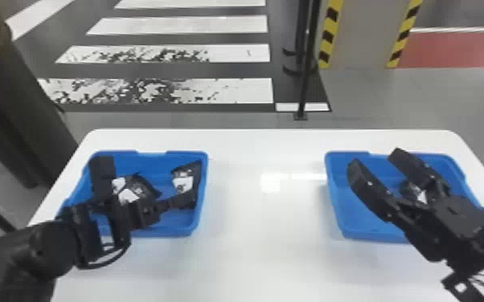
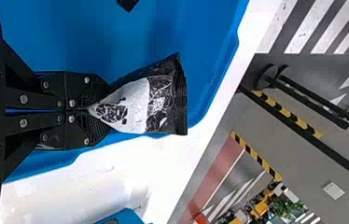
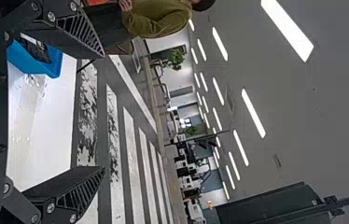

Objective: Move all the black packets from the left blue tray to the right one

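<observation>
In the head view my left gripper [image 1: 185, 199] is over the right part of the left blue tray [image 1: 144, 233], shut on one black packet [image 1: 183, 182] with a white label. The left wrist view has that packet [image 2: 137, 100] pinched by one end at the tips of my left gripper [image 2: 89, 109]. More black packets [image 1: 130, 194] lie in the left tray, partly behind the left arm. My right gripper [image 1: 376, 160] is open above the right blue tray [image 1: 374, 236], where a packet [image 1: 418, 193] shows between and behind its fingers. Nothing is between the fingertips of my right gripper [image 3: 101, 112].
Both trays stand on a white table [image 1: 269, 225], with a wide strip of tabletop between them. Beyond the far edge, a thin black post [image 1: 303, 80] stands on the floor. Striped yellow-and-black edging [image 1: 327, 36] marks a grey pillar behind.
</observation>
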